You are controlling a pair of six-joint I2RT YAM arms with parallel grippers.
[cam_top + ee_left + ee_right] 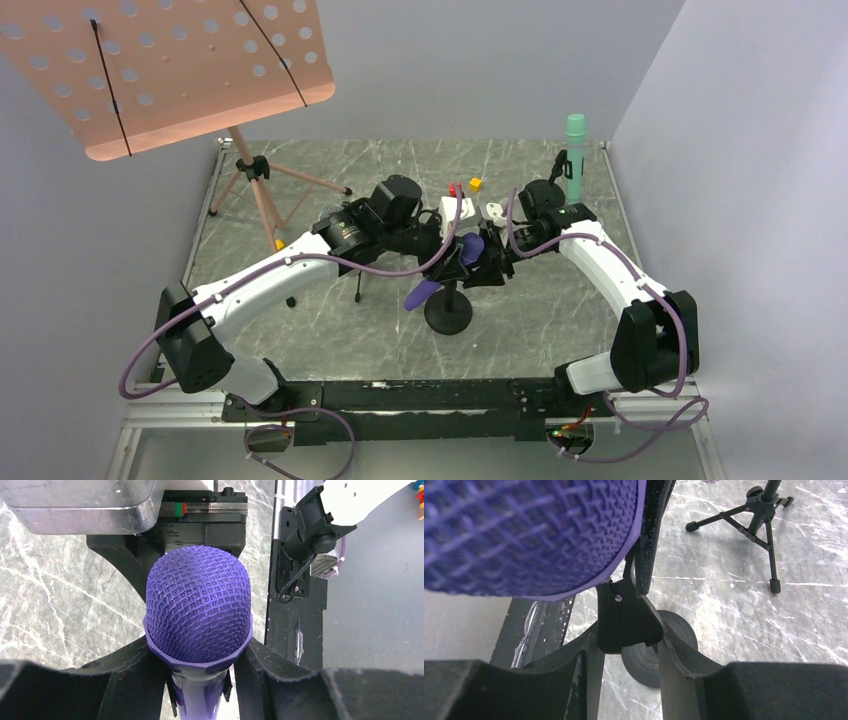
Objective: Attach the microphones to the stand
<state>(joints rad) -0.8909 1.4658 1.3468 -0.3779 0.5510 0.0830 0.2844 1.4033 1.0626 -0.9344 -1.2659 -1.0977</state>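
Note:
The purple microphone point(441, 274) hangs tilted over the black round-base stand point(448, 311) at mid table. My left gripper point(455, 254) is shut on its neck just below the mesh head point(197, 605), one finger point(125, 680) on each side. My right gripper point(491, 266) is shut on the stand's black clip point(626, 620), right under the purple head point(524, 530); the stand's base point(676, 645) shows below. The teal-green microphone point(575, 142) stands upright in a holder at the back right. The grey-brown microphone is partly hidden by my left arm.
A pink perforated music stand point(170, 70) on a tripod point(262, 195) stands at the back left. Small yellow and red cubes point(475, 184) sit behind the grippers. A small black tripod point(761, 517) stands beside the base.

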